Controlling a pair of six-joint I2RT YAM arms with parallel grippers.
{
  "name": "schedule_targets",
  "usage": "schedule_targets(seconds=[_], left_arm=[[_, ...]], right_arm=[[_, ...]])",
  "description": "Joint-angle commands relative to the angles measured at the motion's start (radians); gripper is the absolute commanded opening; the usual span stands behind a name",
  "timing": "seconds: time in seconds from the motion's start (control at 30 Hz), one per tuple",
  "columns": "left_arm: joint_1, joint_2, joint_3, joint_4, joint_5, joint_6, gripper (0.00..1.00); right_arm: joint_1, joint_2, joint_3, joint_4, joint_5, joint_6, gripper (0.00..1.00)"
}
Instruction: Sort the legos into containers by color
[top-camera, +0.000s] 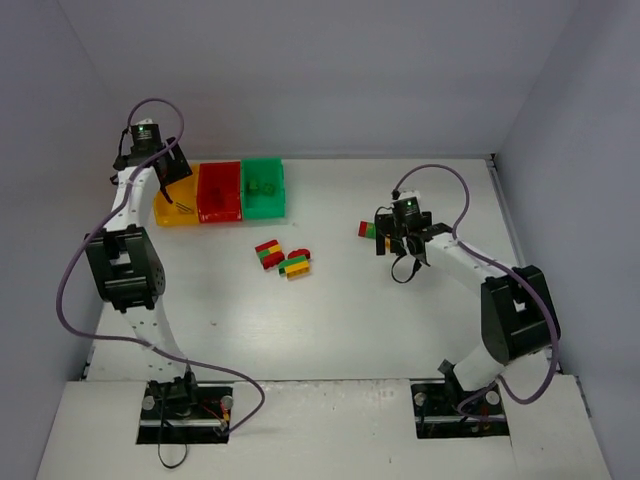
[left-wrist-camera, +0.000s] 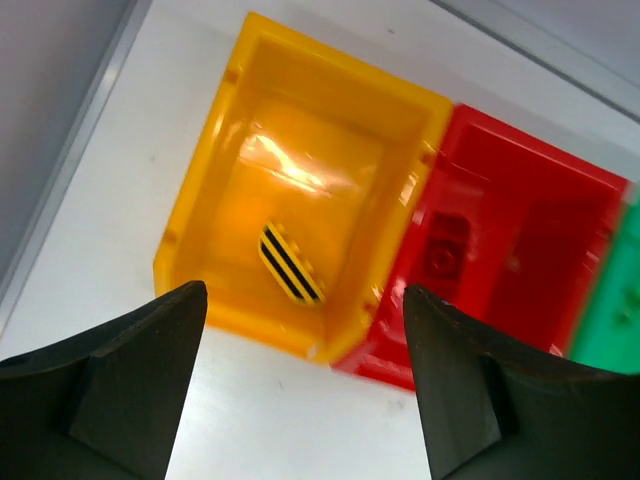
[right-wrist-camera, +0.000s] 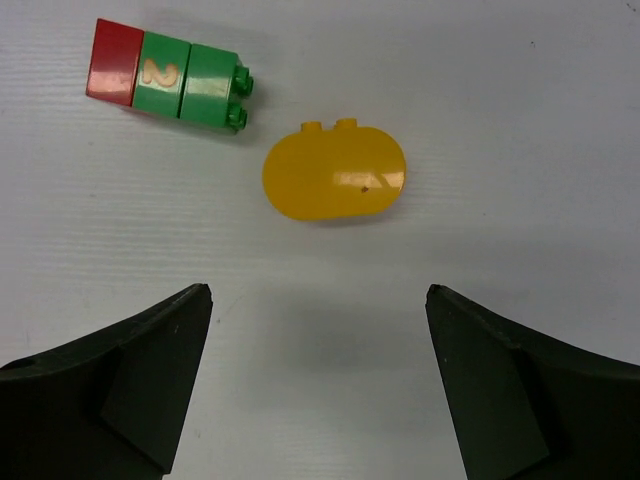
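left gripper (left-wrist-camera: 303, 298): it hangs over the near edge of the yellow bin (left-wrist-camera: 200, 200); the jaws stand wide apart and there is nothing between them.
yellow bin: left end of the joined row of containers, at the far left of the table (top-camera: 350, 320); on its floor lies one striped brick (left-wrist-camera: 290, 263), yellow with black lines, turned at a slant.
red bin (left-wrist-camera: 560, 190): middle of the row, touching the yellow bin; a red brick (left-wrist-camera: 445, 245) lies inside, close to the wall it shares with the yellow one.
green bin (top-camera: 263, 187): right end of the row; something small shows inside, but I cannot tell what it is.
right gripper (right-wrist-camera: 312, 298): low over the right side of the table, well apart from the bins; jaws wide, holding nothing.
yellow oval piece (right-wrist-camera: 335, 170): flat on the table just ahead of the right gripper, two studs on its far edge.
red and green stack (right-wrist-camera: 165, 75): one red and two green bricks joined, lying on its side near the oval piece but not touching it; the middle brick carries a "2".
first clump (top-camera: 268, 254): mixed colours, in the middle of the table between the arms.
second clump (top-camera: 295, 266): mixed colours, just beside the first clump, on its right.
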Motion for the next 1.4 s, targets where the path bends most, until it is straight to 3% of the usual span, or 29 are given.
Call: schedule_targets(seconds=[0.0, 0.27, 0.43, 0.73, 0.9, 1.0, 1.03, 1.1, 1.13, 1.17, 1.2, 1.37], left_arm=[[-0.039, -0.210, -0.042, 0.020, 0.065, -0.071, 0.73], [-0.132, -0.431, -0.334, 0.007, 0.127, -0.179, 0.73], [-0.217, -0.558, -0.426, -0.049, 0.147, -0.170, 0.73], [-0.244, -0.697, -0.564, -0.094, 0.182, -0.133, 0.73], [-0.248, -0.733, -0.612, -0.066, 0.278, -0.116, 0.73], [-0.255, -0.746, -0.622, -0.059, 0.329, -0.115, 0.73], [-0.257, -0.747, -0.619, -0.060, 0.341, -0.115, 0.73], [-0.261, -0.749, -0.606, -0.068, 0.377, -0.118, 0.73], [-0.269, -0.749, -0.598, -0.071, 0.390, -0.127, 0.73], [-0.275, -0.746, -0.577, -0.074, 0.421, -0.133, 0.73], [-0.281, -0.740, -0.564, -0.080, 0.435, -0.139, 0.73], [-0.355, -0.697, -0.478, -0.097, 0.525, -0.176, 0.73]], right_arm=[[-0.017, 0.050, 0.087, 0.022, 0.065, 0.026, 0.88], [-0.038, 0.207, 0.186, 0.022, 0.091, 0.069, 0.91], [-0.047, 0.282, 0.225, 0.022, 0.084, 0.073, 0.90], [-0.064, 0.328, 0.214, 0.074, 0.053, 0.034, 0.82], [-0.067, 0.323, 0.180, 0.095, 0.007, 0.003, 0.63], [-0.067, 0.299, 0.158, 0.099, -0.005, 0.003, 0.44], [-0.064, 0.287, 0.148, 0.100, -0.013, 0.004, 0.32], [-0.052, 0.231, 0.115, 0.106, -0.028, 0.001, 0.21], [-0.044, 0.208, 0.101, 0.111, -0.046, -0.005, 0.09], [-0.014, 0.152, 0.087, 0.118, -0.057, -0.019, 0.04], [0.005, 0.120, 0.072, 0.128, -0.066, -0.052, 0.00], [0.172, -0.100, -0.011, 0.209, -0.145, -0.164, 0.00]])
